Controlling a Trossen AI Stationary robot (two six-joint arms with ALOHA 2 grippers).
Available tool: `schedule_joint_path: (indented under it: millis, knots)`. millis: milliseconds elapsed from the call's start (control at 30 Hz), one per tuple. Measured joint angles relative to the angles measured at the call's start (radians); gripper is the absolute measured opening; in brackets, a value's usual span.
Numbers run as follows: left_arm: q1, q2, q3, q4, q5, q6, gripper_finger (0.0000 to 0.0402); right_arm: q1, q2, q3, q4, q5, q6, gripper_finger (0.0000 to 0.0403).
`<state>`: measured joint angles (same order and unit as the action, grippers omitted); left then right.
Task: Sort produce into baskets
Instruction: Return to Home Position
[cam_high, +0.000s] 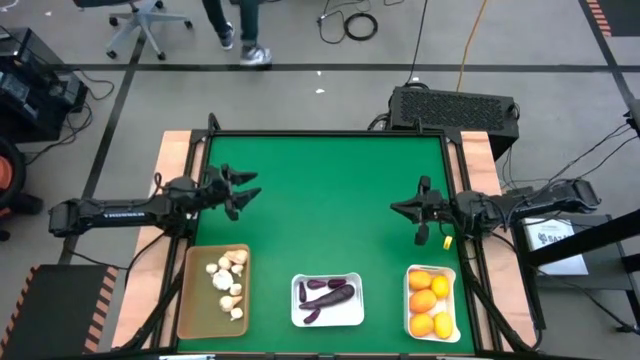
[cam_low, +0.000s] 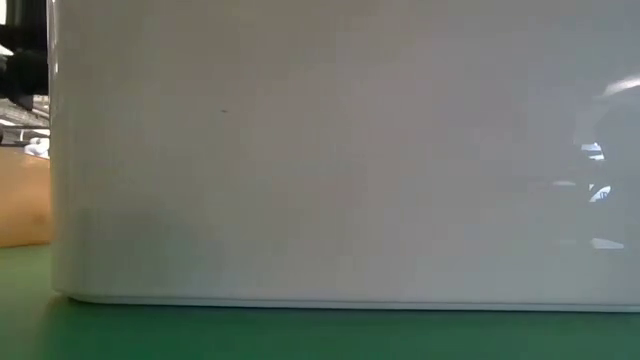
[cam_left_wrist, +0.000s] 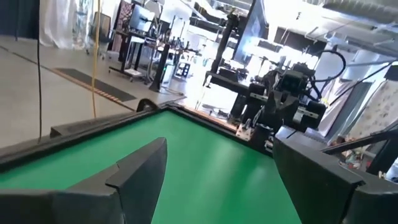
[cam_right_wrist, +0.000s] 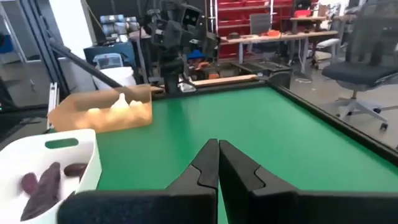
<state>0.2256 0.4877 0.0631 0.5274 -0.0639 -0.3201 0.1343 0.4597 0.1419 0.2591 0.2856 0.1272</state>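
Observation:
Three baskets stand along the table's near edge. A tan basket (cam_high: 213, 290) holds whitish bulbs (cam_high: 229, 280), a white basket (cam_high: 328, 300) holds dark purple pieces (cam_high: 328, 292), and another white basket (cam_high: 432, 302) holds orange and yellow fruits (cam_high: 430, 300). My left gripper (cam_high: 245, 188) hangs open over the green mat at the left, with nothing between its fingers (cam_left_wrist: 143, 180). My right gripper (cam_high: 400, 208) is shut and holds nothing over the mat at the right; the right wrist view shows its fingertips (cam_right_wrist: 217, 165) together. In the low view the wall of a white basket (cam_low: 340, 150) fills nearly the whole picture.
Bare green mat (cam_high: 330, 200) lies between the two arms and toward the far edge. Wooden strips (cam_high: 175, 160) border the table on both sides. A black box (cam_high: 455, 108) sits behind the far edge. A person's legs (cam_high: 240, 35) show on the floor beyond.

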Motion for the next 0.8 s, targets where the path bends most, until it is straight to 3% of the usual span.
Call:
schedule_joint_path:
  millis: [233, 567, 800]
  knots:
    - [-0.028, 0.0, -0.024, -0.02, 0.004, -0.06, 0.0299, -0.004, -0.002, -0.009, -0.021, -0.004, -0.012, 0.0]
    - [-0.059, -0.012, -0.025, -0.141, -0.055, -0.013, 0.0299, -0.043, -0.052, -0.008, -0.072, 0.0, -0.023, 0.0]
    - [-0.059, -0.149, -0.025, -0.267, -0.043, -0.005, 0.0299, -0.129, -0.17, -0.008, -0.13, -0.004, -0.06, 0.0]
